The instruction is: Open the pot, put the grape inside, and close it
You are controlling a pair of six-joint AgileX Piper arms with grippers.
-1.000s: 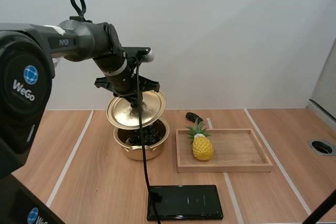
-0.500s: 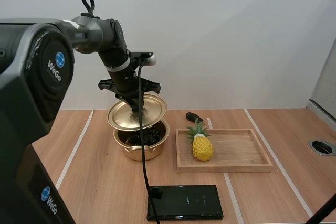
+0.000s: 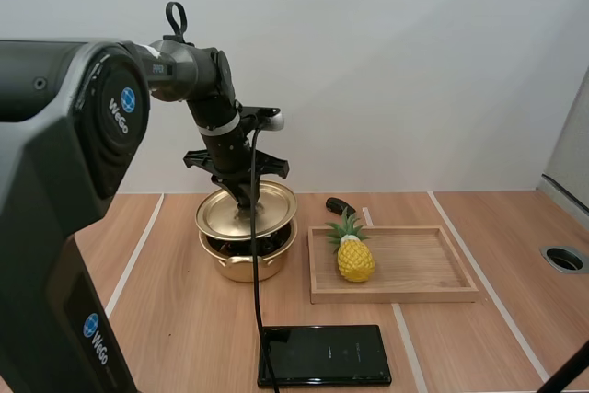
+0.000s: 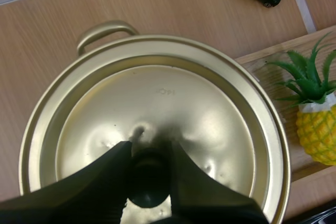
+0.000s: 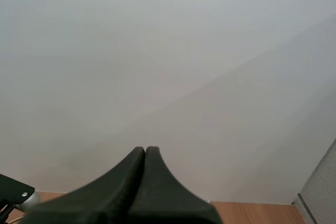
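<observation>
High view: lid lower, level over pot | L gripper pinches knob | R gripper closed

A wooden tray lies on the tabletop before me, and a toy pineapple lies on its side at its left end, yellow body and green crown. A small black toy car sits just behind the tray's far left corner. Nearer me lies a flat black rectangular device — face up. Far right — a round hole in the wood.
</observation>
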